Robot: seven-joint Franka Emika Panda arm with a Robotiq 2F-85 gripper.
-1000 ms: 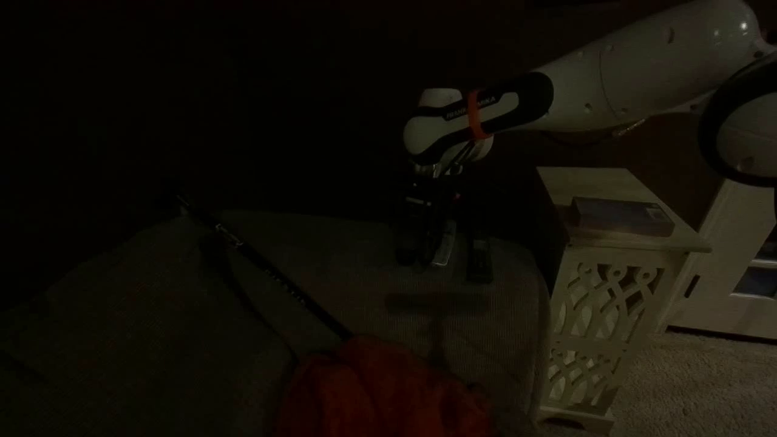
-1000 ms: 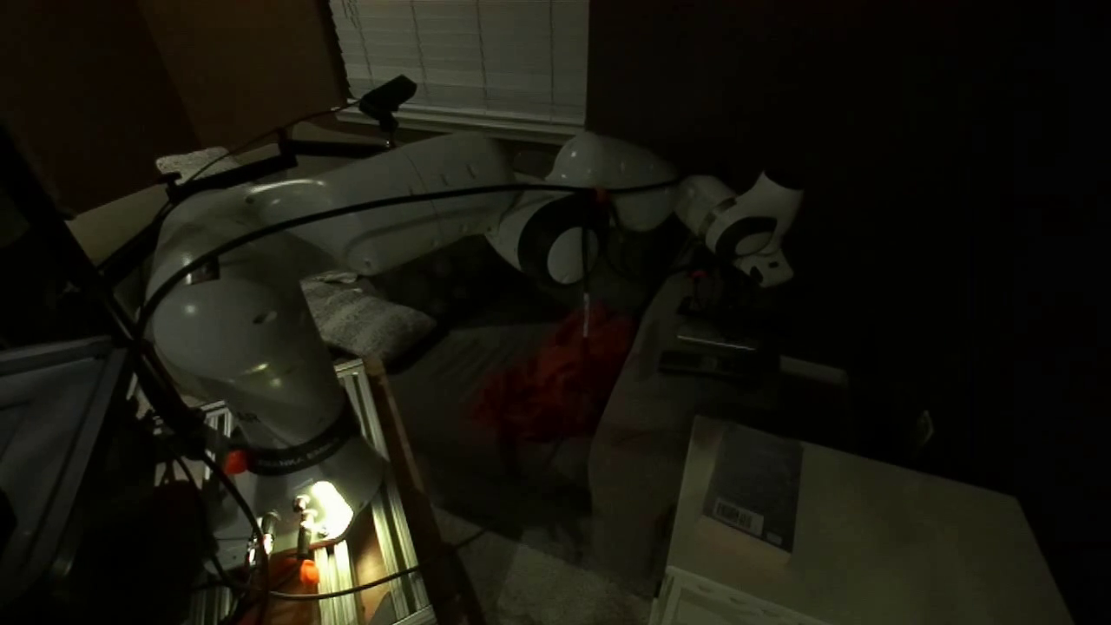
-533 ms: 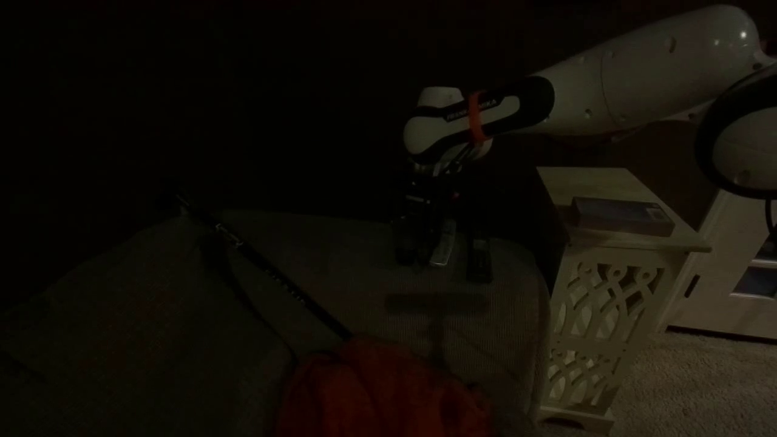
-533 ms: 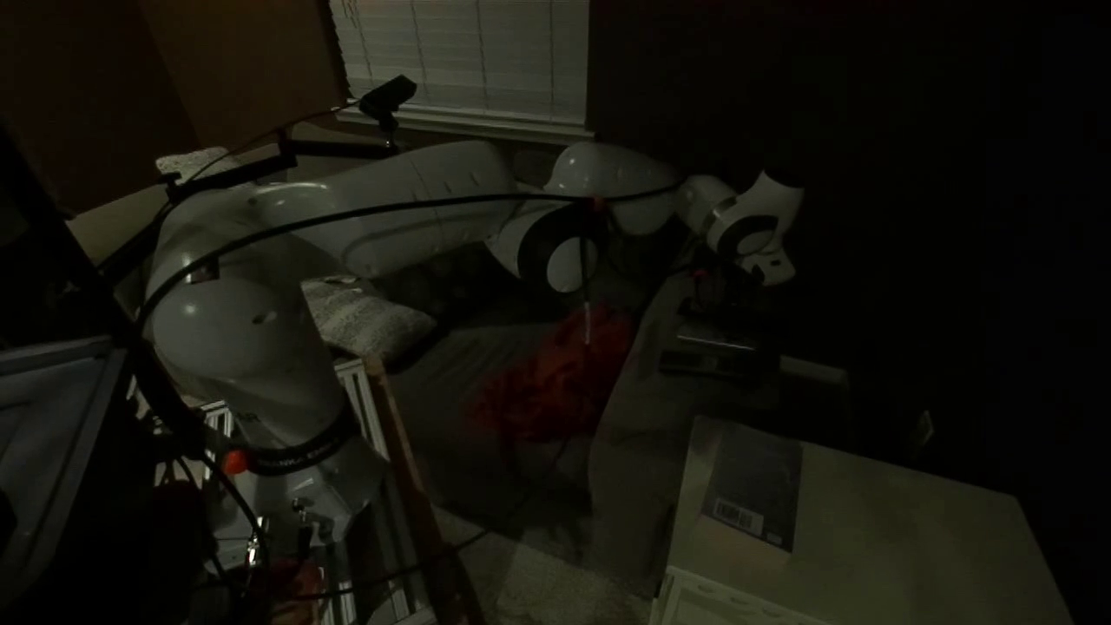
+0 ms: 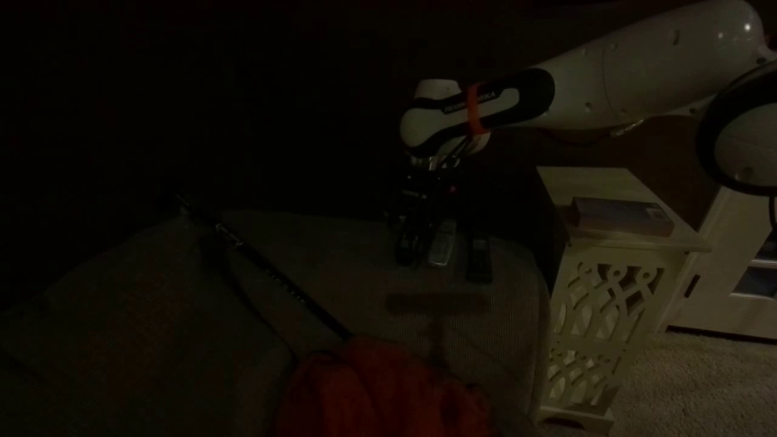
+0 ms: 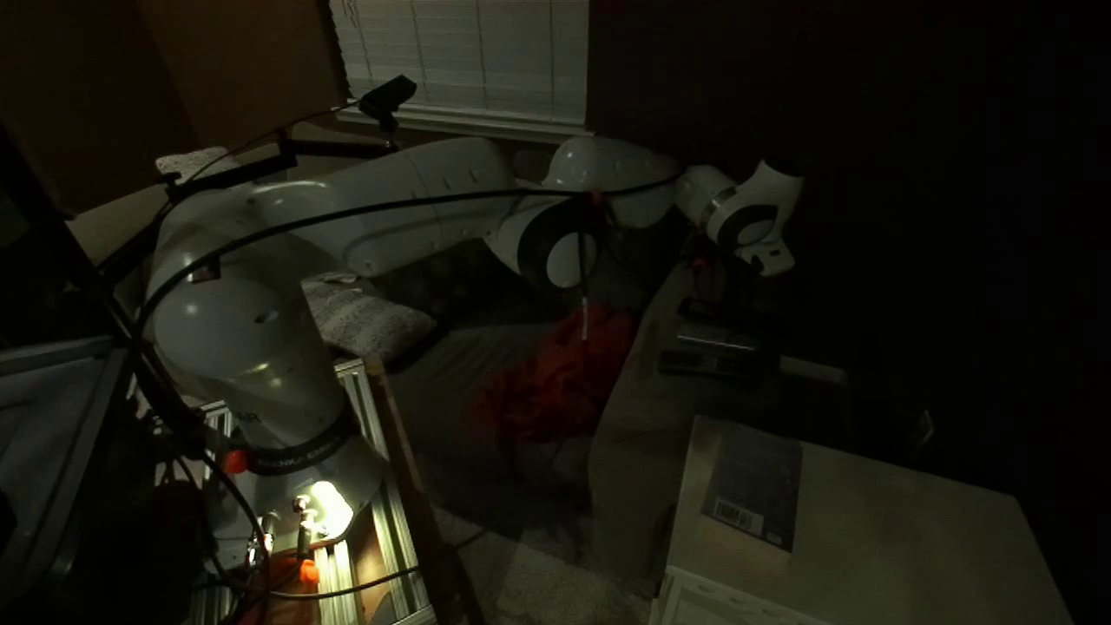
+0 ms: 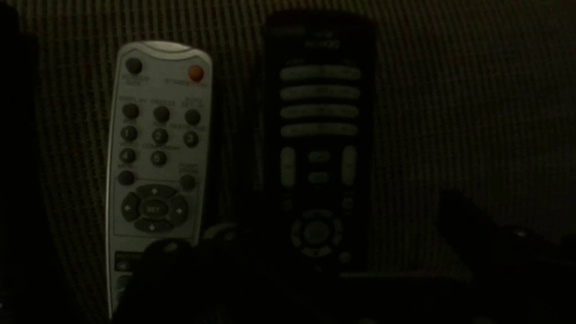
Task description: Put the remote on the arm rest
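Framing the black remote (image 7: 319, 139), the gripper (image 7: 315, 225) held its fingers (image 7: 460, 217) apart, presumably to grasp or clear it | silver remote (image 7: 157, 135) lay just beside, flat on the ribbed arm rest (image 7: 450, 103) | seemingly placed as the task wanted

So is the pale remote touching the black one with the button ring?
Apart: the wrist view shows a strip of cloth between the pale remote and the black remote.

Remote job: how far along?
Done: the pale remote lies on the arm rest. In hand: nothing seen gripped; the gripper is open, hiding the pale remote's lower end in the wrist view. Left: probably just backing the gripper away; contact is too dark to judge.
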